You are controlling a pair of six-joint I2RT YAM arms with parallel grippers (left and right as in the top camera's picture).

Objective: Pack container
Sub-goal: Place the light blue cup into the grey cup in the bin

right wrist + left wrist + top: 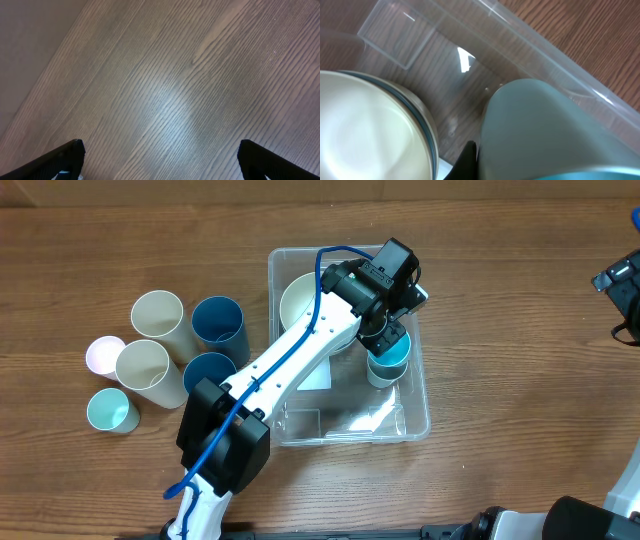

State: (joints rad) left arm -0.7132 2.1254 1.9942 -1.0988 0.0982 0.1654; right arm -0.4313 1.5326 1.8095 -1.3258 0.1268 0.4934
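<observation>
The container [415, 415], a clear rectangular bin, sits on the wooden table [500, 240] near the middle of the overhead view, a white label [320, 376] on its floor partly hidden under the left arm [290, 360]. Inside the container, toward its far left corner, lies a cream bowl [300, 302]. Against the container's right wall, partly nested in a second cup, stands a teal cup [392, 360], mouth up. The left gripper [385, 340] hangs inside the container directly over that cup. In the left wrist view 1 black finger [467, 159] lies against the cup's side between cup and bowl, but the other finger is hidden, so I cannot tell whether the jaws are clamped on the cup or released. To the left of the container, outside it, stand 6 cups: 2 dark blue cups [218, 323] just beside its left wall, 2 beige cups [158, 313] farther out, then a pink cup [104, 355] and a light teal cup [111, 410] farthest from it. The right arm [622, 285] is well apart from the container, at the right edge of the overhead view. The right gripper [160, 160] hovers above bare wood with its fingers spread wide and nothing between them.
</observation>
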